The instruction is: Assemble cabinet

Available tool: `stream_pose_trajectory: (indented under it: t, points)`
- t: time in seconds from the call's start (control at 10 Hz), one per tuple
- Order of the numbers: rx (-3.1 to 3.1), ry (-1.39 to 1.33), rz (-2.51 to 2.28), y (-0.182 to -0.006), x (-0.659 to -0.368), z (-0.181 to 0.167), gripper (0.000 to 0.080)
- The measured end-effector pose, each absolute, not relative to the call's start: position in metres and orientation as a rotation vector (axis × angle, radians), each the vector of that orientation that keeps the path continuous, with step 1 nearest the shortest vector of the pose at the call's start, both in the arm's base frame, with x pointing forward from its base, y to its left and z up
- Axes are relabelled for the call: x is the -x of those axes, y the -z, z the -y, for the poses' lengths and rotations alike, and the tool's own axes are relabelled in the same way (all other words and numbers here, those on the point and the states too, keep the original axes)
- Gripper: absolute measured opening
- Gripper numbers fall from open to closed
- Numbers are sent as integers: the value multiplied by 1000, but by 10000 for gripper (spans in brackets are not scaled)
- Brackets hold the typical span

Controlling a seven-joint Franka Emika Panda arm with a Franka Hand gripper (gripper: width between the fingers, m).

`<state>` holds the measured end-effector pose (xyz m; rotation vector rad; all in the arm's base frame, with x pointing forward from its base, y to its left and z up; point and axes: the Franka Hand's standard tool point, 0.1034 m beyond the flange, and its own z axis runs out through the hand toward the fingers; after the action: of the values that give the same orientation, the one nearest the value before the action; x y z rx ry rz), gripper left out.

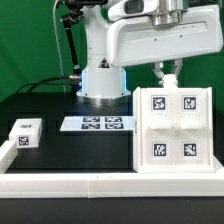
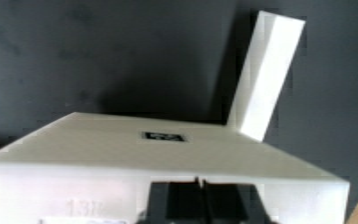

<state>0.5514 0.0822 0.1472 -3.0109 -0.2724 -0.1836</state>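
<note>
Border rail (image 1: 70, 184) up front; cabinet (image 1: 170, 128) stands behind it on the surface (image 1: 60, 150), exterior view's right. Hand (image 1: 169, 76) at its top edge, closed on nothing. Likely stiff, light, bulky, smooth; best grasped by thin upright wall

- We are finding no readable words, brands or numbers in either view.
- In the exterior view we are seeing only square black-and-white tag markers (image 1: 158, 101): four on the large cabinet panel (image 1: 172, 125) at 3 o'clock, some on the small box (image 1: 25, 134) at 9 o'clock, and four on the marker board (image 1: 98, 124) near the centre.
- In the wrist view we are making out one tag on the white cabinet piece (image 2: 163, 150); faint marks on its front are too blurred to read.
</note>
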Motion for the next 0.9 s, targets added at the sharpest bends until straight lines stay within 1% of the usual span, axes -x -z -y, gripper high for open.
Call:
stream_pose_trajectory:
  t: [0.4,0.7,0.9]
  points:
    - [3007,180,258,-156,-556,-89,2]
    - [3008,182,260,-150,-551,-93,2]
    - [3008,181,259,-150,-551,-92,2]
